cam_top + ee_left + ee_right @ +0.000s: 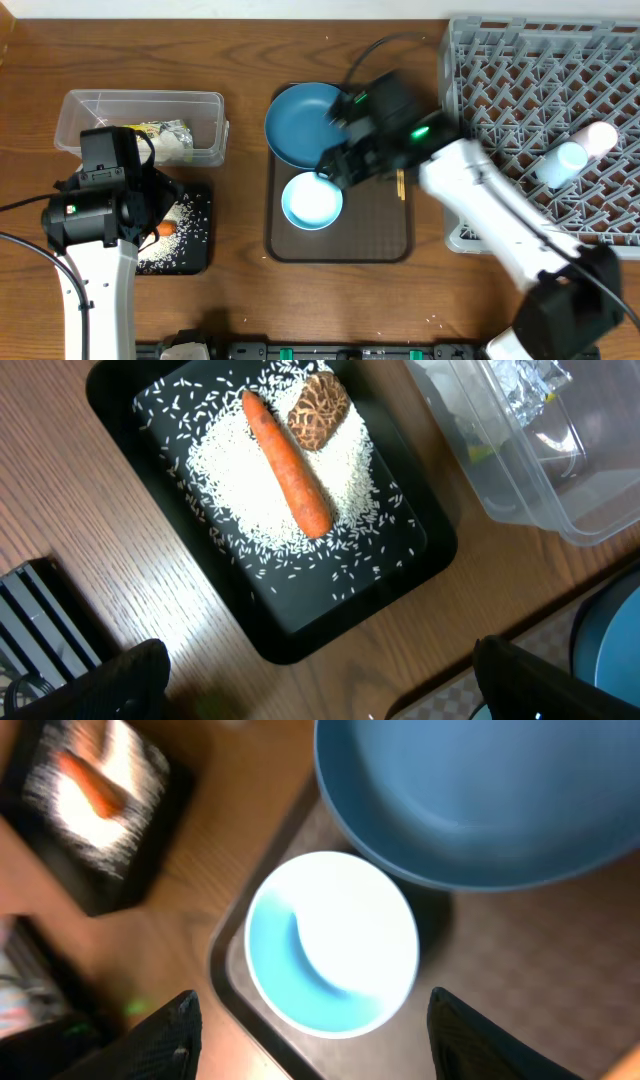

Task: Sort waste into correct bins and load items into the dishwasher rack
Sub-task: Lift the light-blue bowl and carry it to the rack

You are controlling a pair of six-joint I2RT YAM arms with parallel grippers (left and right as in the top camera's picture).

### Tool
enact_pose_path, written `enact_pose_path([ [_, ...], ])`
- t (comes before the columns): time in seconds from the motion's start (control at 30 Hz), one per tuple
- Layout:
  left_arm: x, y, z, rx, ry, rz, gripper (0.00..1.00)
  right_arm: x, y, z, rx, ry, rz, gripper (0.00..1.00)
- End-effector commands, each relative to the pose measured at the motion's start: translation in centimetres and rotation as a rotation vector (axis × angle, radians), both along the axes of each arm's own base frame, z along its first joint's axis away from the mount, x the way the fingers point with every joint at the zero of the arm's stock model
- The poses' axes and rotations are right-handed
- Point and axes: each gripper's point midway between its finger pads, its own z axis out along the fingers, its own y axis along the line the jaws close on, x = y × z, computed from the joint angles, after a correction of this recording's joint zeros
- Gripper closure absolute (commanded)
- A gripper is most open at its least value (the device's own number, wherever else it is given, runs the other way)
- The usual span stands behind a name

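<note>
One bowl, stiff, glossy, likely slippery and breakable: best pinched across rim by spread right hand.

Overhead camera: high up, looking straight down, whole surface in frame. Left wrist camera: close, facing down onto the black tray. Right wrist camera: close above the small light blue bowl. The same tray shows blurred in its corner.

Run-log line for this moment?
left end effector: open above black tray | right end effector: open above bowl | blue cup, white cup: in rack | carrot, rice: in black tray | wrapper: in tub
</note>
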Motion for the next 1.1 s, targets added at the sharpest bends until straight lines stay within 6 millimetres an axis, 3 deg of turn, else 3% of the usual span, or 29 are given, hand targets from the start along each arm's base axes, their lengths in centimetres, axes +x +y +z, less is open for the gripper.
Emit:
enact_pose_path([
  [0.0, -0.2, 0.3, -0.1, 0.006, 0.006, 0.024, 0.02, -0.6, 1.1, -3.8, -0.134, -0.009, -0.074, 0.36],
  [0.2, -0.2, 0.3, -0.1, 0.006, 0.006, 0.024, 0.02, -3.4, 5.2, -9.1, -0.187, 0.015, 0.066, 0.36],
  [0.4, -0.2, 0.3, -0.1, 0.006, 0.006, 0.024, 0.02, -4.1, 5.4, -11.9, -0.274, -0.006, 0.1, 0.38],
  [0.5, -0.2, 0.3, -0.1, 0.006, 0.006, 0.024, 0.02, -4.1, 5.5, -11.9, -0.279, -0.012, 0.1, 0.43],
  [0.67, -0.2, 0.3, -0.1, 0.006, 0.006, 0.024, 0.02, -4.1, 5.5, -11.9, -0.279, -0.012, 0.099, 0.75],
  [0.8, -0.2, 0.3, -0.1, 0.006, 0.006, 0.024, 0.02, -4.2, 5.7, -11.7, -0.268, -0.006, 0.101, 0.83],
  [0.87, -0.2, 0.3, -0.1, 0.006, 0.006, 0.024, 0.02, -4.1, 5.8, -11.3, -0.264, 0.0, 0.089, 0.97],
  [1.07, -0.2, 0.3, -0.1, 0.006, 0.006, 0.024, 0.02, -4.1, 7.0, -7.7, -0.216, 0.023, 0.093, 0.99],
])
